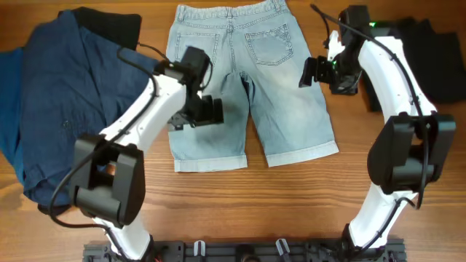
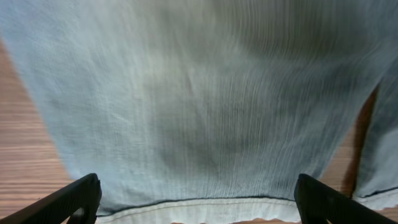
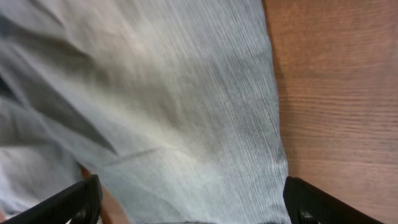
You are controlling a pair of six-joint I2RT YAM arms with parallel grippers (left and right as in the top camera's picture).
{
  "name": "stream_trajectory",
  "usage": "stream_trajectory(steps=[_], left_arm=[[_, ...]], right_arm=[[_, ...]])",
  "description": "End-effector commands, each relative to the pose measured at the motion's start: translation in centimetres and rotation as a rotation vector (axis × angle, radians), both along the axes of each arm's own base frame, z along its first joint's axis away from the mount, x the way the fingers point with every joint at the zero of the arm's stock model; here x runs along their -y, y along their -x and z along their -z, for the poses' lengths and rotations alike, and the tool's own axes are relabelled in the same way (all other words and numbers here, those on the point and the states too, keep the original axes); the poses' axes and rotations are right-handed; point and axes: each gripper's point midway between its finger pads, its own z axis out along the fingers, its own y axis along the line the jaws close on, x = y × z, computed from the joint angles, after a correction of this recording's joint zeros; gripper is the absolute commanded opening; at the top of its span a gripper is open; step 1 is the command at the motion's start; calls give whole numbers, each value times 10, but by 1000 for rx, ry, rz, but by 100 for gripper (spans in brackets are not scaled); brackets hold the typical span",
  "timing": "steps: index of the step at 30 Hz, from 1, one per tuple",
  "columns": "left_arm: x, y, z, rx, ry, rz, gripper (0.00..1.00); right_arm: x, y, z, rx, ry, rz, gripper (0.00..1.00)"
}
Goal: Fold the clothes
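The light-blue denim shorts lie flat in the middle of the table, back pockets up, waistband at the far edge, hemmed legs toward me. My left gripper is open above the left leg; the left wrist view shows denim and the leg hem between its spread fingers. My right gripper is open above the right edge of the right leg; the right wrist view shows denim and bare wood beside it, with the fingers wide apart.
A dark blue garment lies crumpled at the left, with a black one behind it. Another black garment lies at the far right. The wooden table is bare in front of the shorts.
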Motion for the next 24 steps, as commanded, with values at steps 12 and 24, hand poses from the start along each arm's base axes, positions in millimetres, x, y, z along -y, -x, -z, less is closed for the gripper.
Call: stream_trajectory(steps=[12,24], left_arm=[[-10,46,53,-90,-110,-58,58],[-59,56,81,-95,-200,-165,4]], right_arm=[[0,-5,17,57,1,6,92],[0,-7,12,75,1,2,92]])
